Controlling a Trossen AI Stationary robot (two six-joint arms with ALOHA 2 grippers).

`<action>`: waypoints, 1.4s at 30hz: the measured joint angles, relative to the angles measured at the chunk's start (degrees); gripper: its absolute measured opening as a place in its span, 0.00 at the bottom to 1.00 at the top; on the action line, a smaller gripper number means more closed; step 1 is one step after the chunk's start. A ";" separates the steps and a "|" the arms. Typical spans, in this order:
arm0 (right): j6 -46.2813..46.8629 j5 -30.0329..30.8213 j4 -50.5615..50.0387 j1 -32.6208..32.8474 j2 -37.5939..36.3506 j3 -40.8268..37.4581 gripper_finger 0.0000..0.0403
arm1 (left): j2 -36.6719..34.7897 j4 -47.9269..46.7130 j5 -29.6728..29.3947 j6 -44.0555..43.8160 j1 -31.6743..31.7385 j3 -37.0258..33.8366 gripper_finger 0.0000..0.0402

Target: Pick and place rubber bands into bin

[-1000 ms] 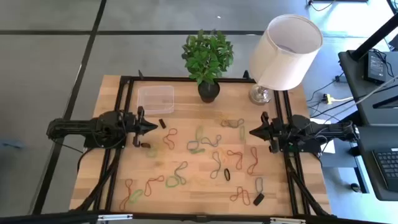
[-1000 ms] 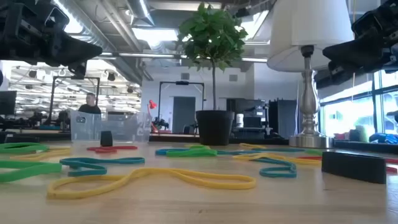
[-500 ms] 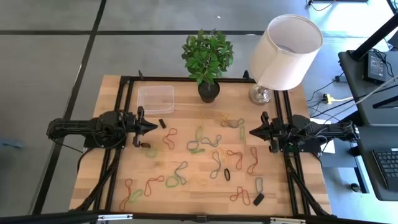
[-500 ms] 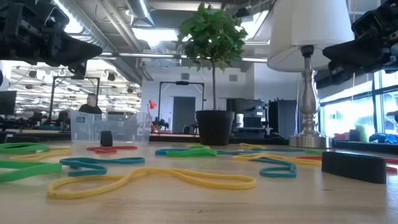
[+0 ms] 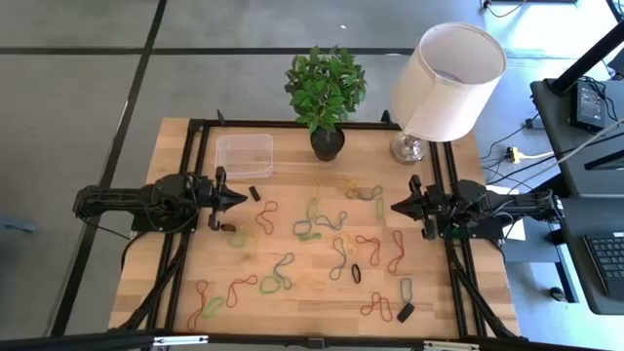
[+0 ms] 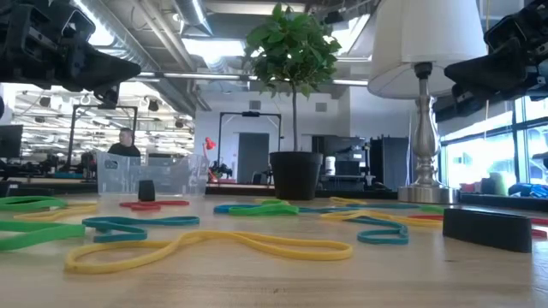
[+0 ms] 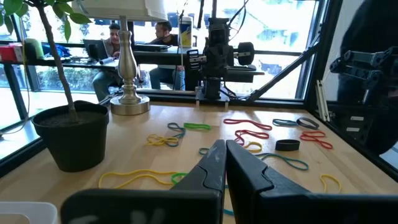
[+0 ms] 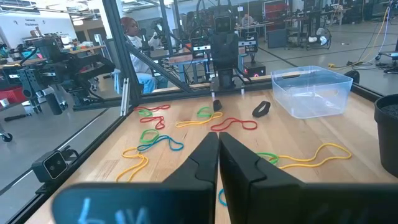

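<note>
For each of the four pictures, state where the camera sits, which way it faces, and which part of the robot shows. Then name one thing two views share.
High view: above the table, looking straight down; both dark arms show, left gripper and right gripper shut.
Low view: at tabletop height, looking level across the coloured rubber bands; arm parts show at the top corners.
Left wrist view: faces the right arm, past its own shut fingers.
Right wrist view: faces the left arm, past its own fingers.
Shared: the small clear plastic bin.

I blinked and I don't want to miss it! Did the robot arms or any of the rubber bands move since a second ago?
Nothing visibly changed. The left gripper and right gripper stay shut and empty above the table, the rubber bands lie where they were, and the bin is still empty.
</note>
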 joint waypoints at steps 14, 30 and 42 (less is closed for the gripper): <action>-1.56 0.04 0.13 0.00 0.00 0.00 0.05 | 0.00 0.01 -0.02 0.00 0.01 0.02 0.02; -3.04 0.04 0.13 -0.01 0.00 0.00 0.05 | -0.01 0.00 -0.02 0.00 0.00 0.00 0.02; -3.02 0.04 0.07 0.00 0.00 0.00 0.05 | -0.01 0.01 -0.02 0.00 0.00 0.01 0.02</action>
